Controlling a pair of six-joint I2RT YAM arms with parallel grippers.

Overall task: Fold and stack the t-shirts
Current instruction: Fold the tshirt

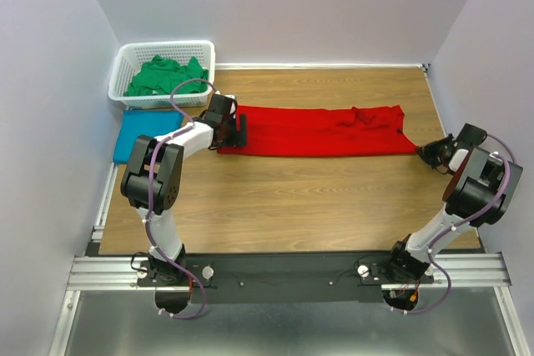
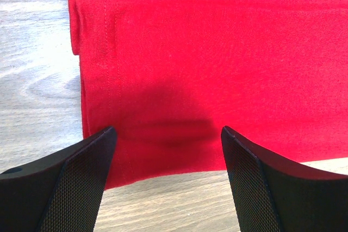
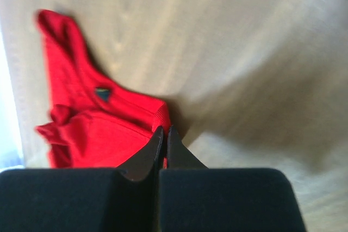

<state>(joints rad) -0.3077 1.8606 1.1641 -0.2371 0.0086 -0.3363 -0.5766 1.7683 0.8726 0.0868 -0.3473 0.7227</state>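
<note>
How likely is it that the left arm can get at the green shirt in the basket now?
Probably yes: the green shirt lies in the open-topped basket near the left hand, which is open and empty.

A white lattice basket [image 1: 122,72] sits at the wooden table's [image 1: 317,198] far left corner. A metal rail [image 1: 100,271] runs along the near edge.

Robot lab test cell, plain pale walls [image 1: 317,6], wood-grain table [image 1: 292,198], aluminium mounting rail [image 1: 100,271]
</note>
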